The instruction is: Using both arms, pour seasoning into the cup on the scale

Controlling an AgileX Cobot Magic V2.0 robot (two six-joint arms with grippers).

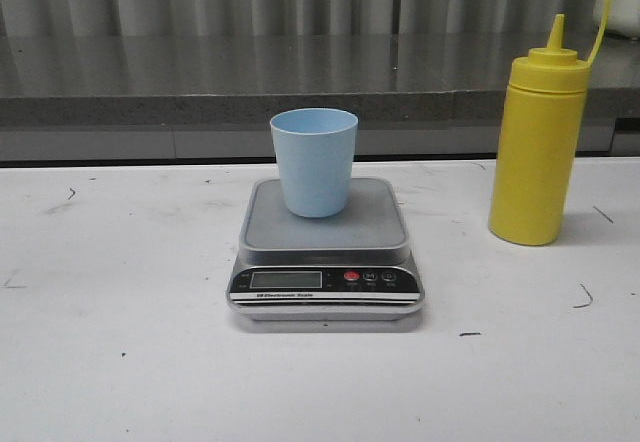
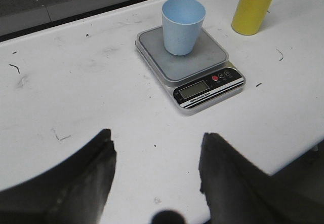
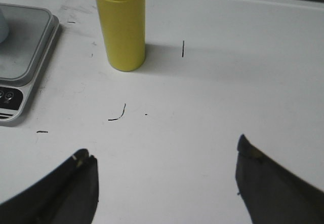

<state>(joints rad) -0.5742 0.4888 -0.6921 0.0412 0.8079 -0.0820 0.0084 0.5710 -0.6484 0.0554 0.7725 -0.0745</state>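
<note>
Black grippers wait spread and empty; the pour has not begun.

Black fingers frame each wrist view nearest the camera: the left gripper stands spread over bare white counter, and the right gripper is spread wider, neither holding anything (no arm shows in the front view). Beyond them the scale sits mid-counter, its steel platform carrying the pale blue cup, upright and seemingly empty. Farther to the robot's right, well apart from the scale, the yellow seasoning bottle stands upright, its tethered cap hanging off the nozzle. I judge this the opening step: the right gripper must next reach the bottle's body and close on it, while the left probably steadies the cup or bottle before tipping.
</note>
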